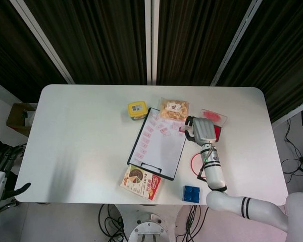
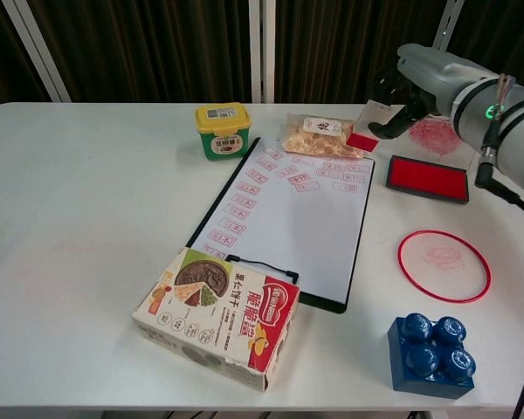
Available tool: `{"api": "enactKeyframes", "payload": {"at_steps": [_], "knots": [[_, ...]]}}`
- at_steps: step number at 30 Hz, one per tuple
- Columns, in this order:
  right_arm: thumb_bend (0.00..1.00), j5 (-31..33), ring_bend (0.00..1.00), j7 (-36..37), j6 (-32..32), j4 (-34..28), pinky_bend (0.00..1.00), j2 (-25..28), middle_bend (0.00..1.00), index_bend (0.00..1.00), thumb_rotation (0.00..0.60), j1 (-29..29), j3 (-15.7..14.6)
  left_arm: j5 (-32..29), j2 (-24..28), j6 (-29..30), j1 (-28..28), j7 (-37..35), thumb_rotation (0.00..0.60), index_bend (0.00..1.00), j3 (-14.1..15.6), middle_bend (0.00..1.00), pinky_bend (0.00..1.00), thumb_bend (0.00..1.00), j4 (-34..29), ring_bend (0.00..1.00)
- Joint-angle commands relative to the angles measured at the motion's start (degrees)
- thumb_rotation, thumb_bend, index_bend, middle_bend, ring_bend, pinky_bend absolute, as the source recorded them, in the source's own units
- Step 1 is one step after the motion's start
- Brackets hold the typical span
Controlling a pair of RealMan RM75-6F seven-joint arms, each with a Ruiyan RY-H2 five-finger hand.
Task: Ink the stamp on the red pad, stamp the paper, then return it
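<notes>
My right hand (image 2: 424, 74) holds the stamp (image 2: 364, 140) in the air, red face down and tilted, just behind the paper's far right corner. The stamp hangs between the snack bag and the red ink pad (image 2: 426, 177), left of the pad and clear of it. The paper (image 2: 288, 218) on the black clipboard carries rows of red prints along its left and top edges. In the head view my right hand (image 1: 202, 130) covers most of the pad and the stamp. My left hand (image 1: 2, 176) sits off the table's left edge, fingers spread, holding nothing.
A yellow tub (image 2: 223, 129) and a snack bag (image 2: 319, 133) stand behind the clipboard. A clear lid (image 2: 437, 135) smeared red lies behind the pad. A red ring (image 2: 444, 266) and a blue brick (image 2: 430, 355) lie front right. A food box (image 2: 220, 316) lies at the front.
</notes>
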Motion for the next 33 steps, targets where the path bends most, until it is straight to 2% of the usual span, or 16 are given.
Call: {"api": "enactKeyframes", "payload": {"at_steps": [1,5,8,16,23,33], "knots": [[0.52,-7.89,0.98,5.84,-1.7,-3.35,1.0,6.07,0.8,0.93,0.6,-4.26,-6.25,0.16,0.01,-0.08,0.0,0.56,0.6,0.1,0.1,0.09,0.16,0.0,-0.44,0.07],[0.52,-18.69,0.98,13.6,-2.92,-0.8,1.0,10.39,0.8,0.93,0.6,-7.25,-12.52,0.11,-0.22,-0.45,-0.11,1.01,0.6,0.1,0.13,0.09,0.16,0.0,-0.72,0.07],[0.52,-24.57,0.98,18.85,-2.54,2.68,1.0,11.4,0.8,0.93,0.6,-8.97,-15.79,0.16,-0.41,-0.68,-0.26,1.24,0.6,0.1,0.12,0.09,0.16,0.0,-0.84,0.07],[0.52,-32.33,0.98,26.71,-1.83,9.99,1.0,9.98,0.8,0.93,0.6,-12.21,-21.16,0.11,-0.43,-0.99,-0.34,1.72,0.6,0.1,0.2,0.09,0.16,0.0,-1.16,0.07],[0.52,-34.82,0.98,27.36,-1.0,13.85,1.0,8.43,0.8,0.93,0.6,-14.01,-22.39,0.18,-0.46,-0.98,-0.37,1.65,0.6,0.1,0.21,0.09,0.16,0.0,-1.14,0.07],[0.48,-35.37,0.98,28.06,-1.13,16.4,1.0,6.52,0.78,0.9,0.6,-14.64,-20.89,0.13,-0.4,-0.92,-0.39,1.47,0.6,0.1,0.17,0.09,0.16,0.0,-1.03,0.07]]}}
